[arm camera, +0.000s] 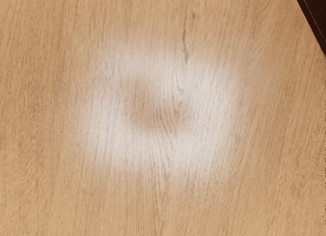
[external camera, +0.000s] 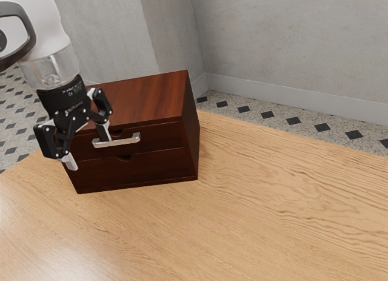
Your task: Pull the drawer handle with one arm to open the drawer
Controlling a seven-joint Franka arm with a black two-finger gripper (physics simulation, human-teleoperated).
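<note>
Drawer handle (external camera: 118, 140), silver, sticks out from the top drawer (external camera: 151, 137) of the brown box (external camera: 151, 96) on the desk (external camera: 254, 220). The jaws are wide open beside it, holding nothing.

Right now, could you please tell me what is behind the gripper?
The dark wooden drawer box stands behind the open gripper, and its silver handle juts out beside it. The gripper's body covers that end of both drawer fronts.
</note>
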